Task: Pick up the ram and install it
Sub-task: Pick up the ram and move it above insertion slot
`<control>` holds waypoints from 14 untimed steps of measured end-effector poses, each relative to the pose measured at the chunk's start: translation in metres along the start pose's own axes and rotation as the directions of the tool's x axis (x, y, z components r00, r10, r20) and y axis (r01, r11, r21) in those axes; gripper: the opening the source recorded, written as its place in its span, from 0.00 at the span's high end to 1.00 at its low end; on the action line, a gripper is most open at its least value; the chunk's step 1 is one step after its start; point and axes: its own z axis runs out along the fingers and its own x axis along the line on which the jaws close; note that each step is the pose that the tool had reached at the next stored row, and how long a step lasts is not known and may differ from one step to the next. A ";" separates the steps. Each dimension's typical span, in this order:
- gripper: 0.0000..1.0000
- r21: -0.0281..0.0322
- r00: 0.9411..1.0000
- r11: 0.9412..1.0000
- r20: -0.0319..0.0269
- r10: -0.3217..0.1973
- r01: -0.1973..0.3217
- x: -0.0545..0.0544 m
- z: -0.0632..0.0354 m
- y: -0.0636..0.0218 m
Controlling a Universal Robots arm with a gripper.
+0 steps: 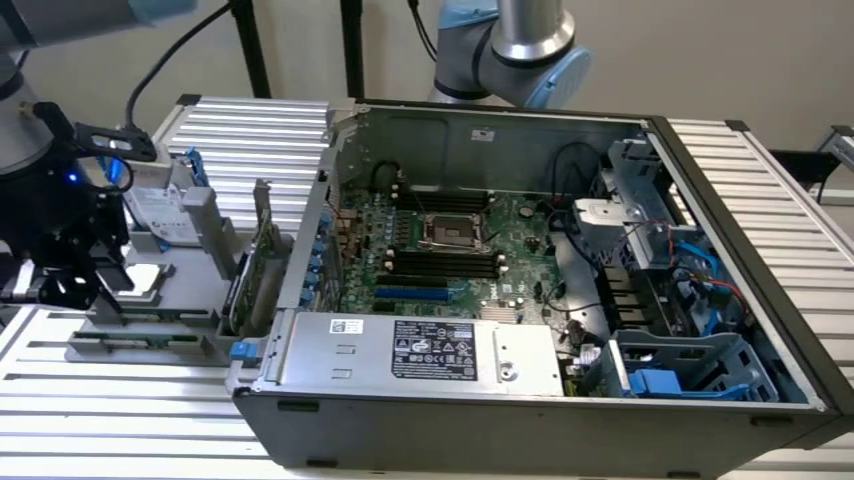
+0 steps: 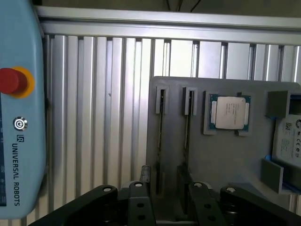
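Gripper (image 2: 164, 188) partly open, empty, low over grey holder (image 2: 221, 160). Ram (image 2: 161, 136) on edge in holder slot, between jaws, not yet grasped. Pickup and install both undone. Second stick (image 2: 188, 136) just beside. CPU (image 2: 229, 113) near. Motherboard slots (image 1: 441, 262) look vacant.

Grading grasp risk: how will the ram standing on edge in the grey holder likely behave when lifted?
The ram shows as a thin edge in a narrow slot of the grey holder, so it is probably light and stiff. Held upright by the slot, it may tilt or bind if gripped off-centre. So thin a board is probably fragile under sideways force.
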 end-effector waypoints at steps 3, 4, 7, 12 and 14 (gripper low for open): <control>0.64 0.000 1.000 1.000 0.000 0.004 -0.004 0.000 0.0055 -0.0006; 0.64 0.000 1.000 1.000 0.000 0.005 -0.005 0.000 0.0073 -0.0006; 0.64 0.000 1.000 1.000 0.000 0.008 -0.008 0.000 0.0127 -0.0007; 0.64 0.000 1.000 1.000 0.000 0.008 -0.008 0.002 0.0218 -0.0006; 0.64 0.000 1.000 1.000 0.000 0.009 -0.009 0.002 0.0255 -0.0006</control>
